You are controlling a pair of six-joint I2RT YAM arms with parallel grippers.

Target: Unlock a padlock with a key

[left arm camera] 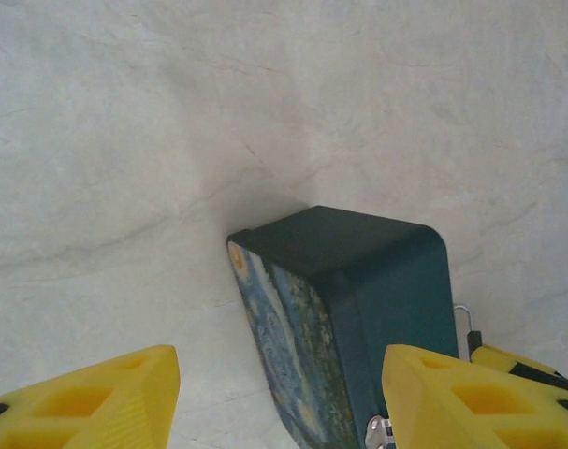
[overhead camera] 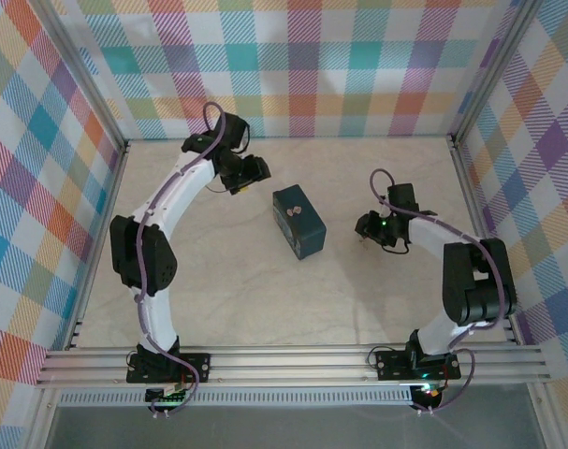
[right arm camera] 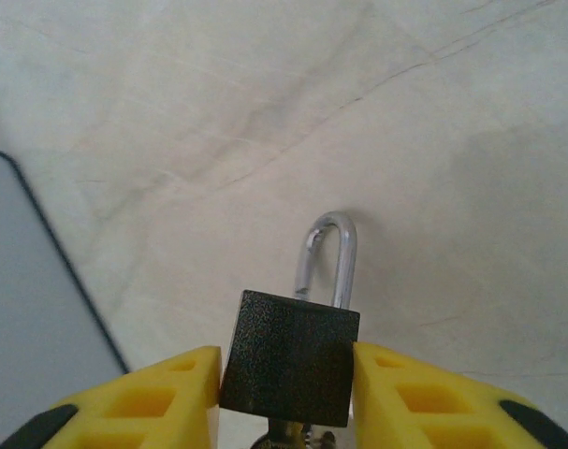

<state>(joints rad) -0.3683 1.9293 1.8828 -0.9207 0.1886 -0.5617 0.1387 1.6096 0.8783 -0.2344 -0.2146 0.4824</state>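
Right gripper point(right arm camera: 285, 363) has its yellow fingers point(right arm camera: 162, 402) closed on the padlock point(right arm camera: 298, 337), one pad pressed against each side of the dark, square body. The lock sits upright between them, and its silvery shackle point(right arm camera: 330, 253) arches away from the wrist over the pale, marbled table point(right arm camera: 433, 140). A scrap of bright metal peeks out under the lower edge of the body, and I cannot tell whether it is the key. From above, this gripper point(overhead camera: 363, 229) sits low over the table on the right half, with a gap between it and the dark blue tin box point(overhead camera: 298, 220) lying near the middle.

Left gripper point(left arm camera: 282, 360) is open, its two yellow fingers point(left arm camera: 106, 398) well apart and holding nothing. Beyond them the tin box point(left arm camera: 358, 309) rests on the table, with its plain dark side towards the camera and its painted, starry face turned to the left. A small silvery fitting point(left arm camera: 377, 432) shows on the tin beside the inner edge of one finger. In the overhead view the left gripper point(overhead camera: 255, 173) is up and left of the tin, near it but not touching.
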